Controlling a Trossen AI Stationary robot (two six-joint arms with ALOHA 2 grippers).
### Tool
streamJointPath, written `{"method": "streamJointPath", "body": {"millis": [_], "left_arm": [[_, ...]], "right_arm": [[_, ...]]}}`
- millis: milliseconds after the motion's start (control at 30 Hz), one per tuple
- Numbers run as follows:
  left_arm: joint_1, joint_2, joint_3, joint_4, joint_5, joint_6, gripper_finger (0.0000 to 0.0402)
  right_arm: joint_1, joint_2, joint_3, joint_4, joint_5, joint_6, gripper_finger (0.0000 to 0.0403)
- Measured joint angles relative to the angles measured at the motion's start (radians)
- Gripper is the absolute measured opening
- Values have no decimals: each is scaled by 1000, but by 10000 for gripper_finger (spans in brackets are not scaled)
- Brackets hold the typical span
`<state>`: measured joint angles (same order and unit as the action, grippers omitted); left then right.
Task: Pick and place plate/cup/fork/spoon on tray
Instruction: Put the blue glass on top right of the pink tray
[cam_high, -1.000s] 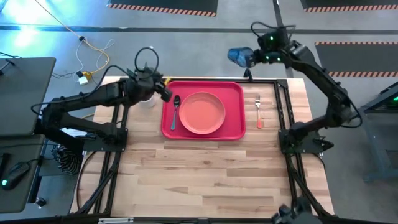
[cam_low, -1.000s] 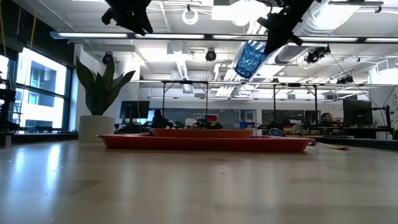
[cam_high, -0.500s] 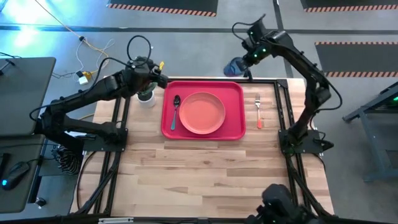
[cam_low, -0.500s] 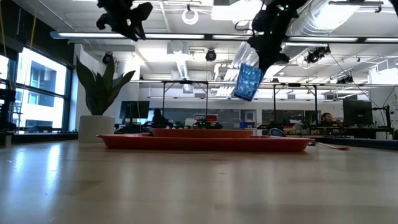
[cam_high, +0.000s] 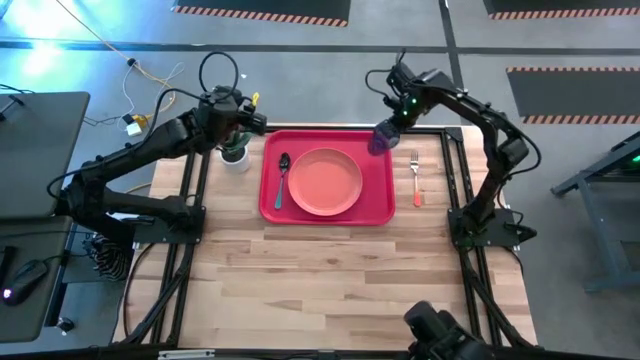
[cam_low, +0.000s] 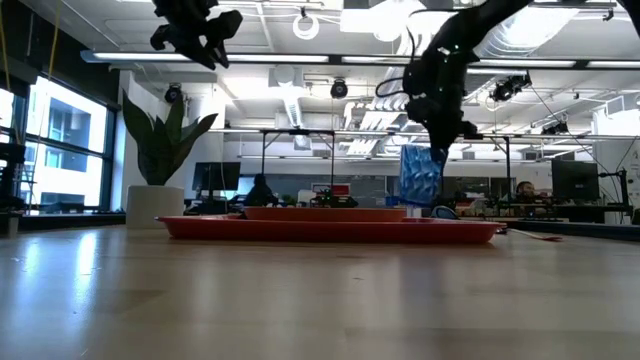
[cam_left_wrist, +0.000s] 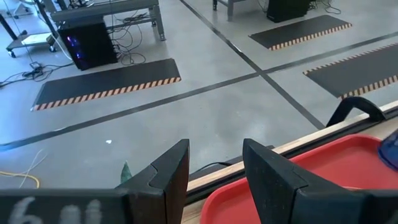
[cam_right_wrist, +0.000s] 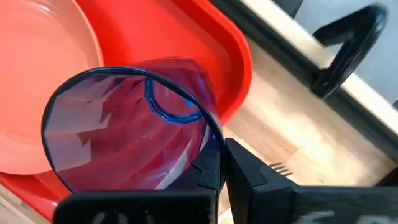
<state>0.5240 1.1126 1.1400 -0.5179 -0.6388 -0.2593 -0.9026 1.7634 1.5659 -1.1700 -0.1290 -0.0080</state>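
Observation:
The red tray (cam_high: 378, 205) lies at the table's far middle. The salmon-pink plate (cam_high: 326, 181) rests flat on it, and the teal-handled spoon (cam_high: 281, 180) lies on the tray left of the plate. The orange-handled fork (cam_high: 415, 180) lies on the table right of the tray. My right gripper (cam_high: 392, 120) is shut on the blue-purple cup (cam_high: 381, 139) over the tray's far right corner. My left gripper (cam_high: 256, 122) is open and empty, high above the tray's far left corner; its spread fingers show in the left wrist view (cam_left_wrist: 214, 177). My right gripper holds the cup by its wall at the rim (cam_right_wrist: 200, 144), on the side toward the table's right edge. The wall is pinched between the two fingers (cam_right_wrist: 249, 171), which come from above. The cup (cam_low: 422, 181) hangs upright, its bottom just over the tray; whether it touches, I cannot tell.
A small potted plant (cam_high: 234, 153) stands on the table left of the tray's far left corner. A black frame (cam_high: 455, 170) runs along both sides of the table. The near half of the wooden table (cam_high: 330, 290) holds no objects.
My right gripper has gone down and toward the table's left and near edges, from beyond the far edge to over the tray's far right corner. The cup has turned from tilted to upright and come down close to the tray. My left gripper has drawn back a little toward the far edge.

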Motion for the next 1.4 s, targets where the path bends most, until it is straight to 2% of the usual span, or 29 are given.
{"method": "streamJointPath", "body": {"millis": [200, 667, 1400], "left_arm": [[11, 0, 0, 0, 0, -1, 141], [13, 0, 0, 0, 2, -27, 141], [13, 0, 0, -1, 3, 1, 141]], "right_arm": [[25, 0, -62, 31, -12, 7, 0], [61, 63, -62, 74, 9, 8, 0], [61, 65, -62, 82, 12, 8, 1]]}}
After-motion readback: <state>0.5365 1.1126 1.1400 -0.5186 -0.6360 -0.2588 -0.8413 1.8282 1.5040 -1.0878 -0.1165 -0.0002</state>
